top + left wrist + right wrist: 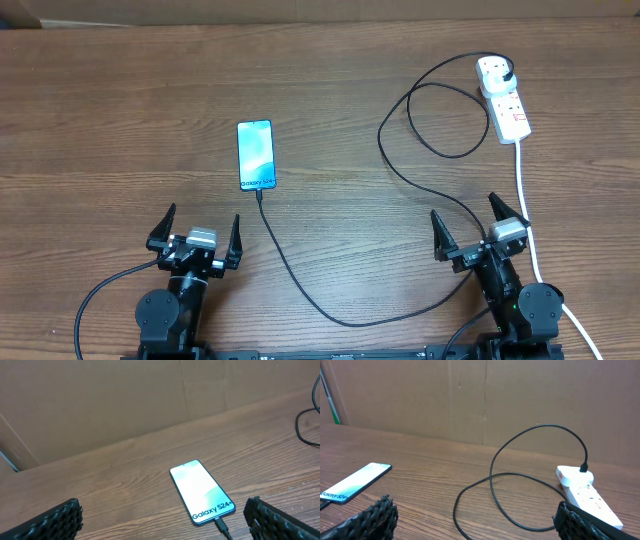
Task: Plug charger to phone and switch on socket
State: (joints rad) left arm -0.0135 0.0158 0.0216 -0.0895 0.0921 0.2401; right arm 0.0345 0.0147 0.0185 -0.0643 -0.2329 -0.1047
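The phone (256,154) lies flat on the wooden table with its teal screen lit; it also shows in the left wrist view (202,491) and the right wrist view (354,483). The charger cable (330,300) has its tip in the phone's lower edge (221,524), runs in a long loop across the table, and its black plug (510,71) sits in the white socket strip (505,100), seen too in the right wrist view (587,495). My left gripper (196,240) is open and empty near the front edge, below the phone. My right gripper (480,235) is open and empty at the front right.
The socket's thick white cord (528,215) runs down the right side past my right gripper. A brown cardboard wall (480,395) stands along the table's far edge.
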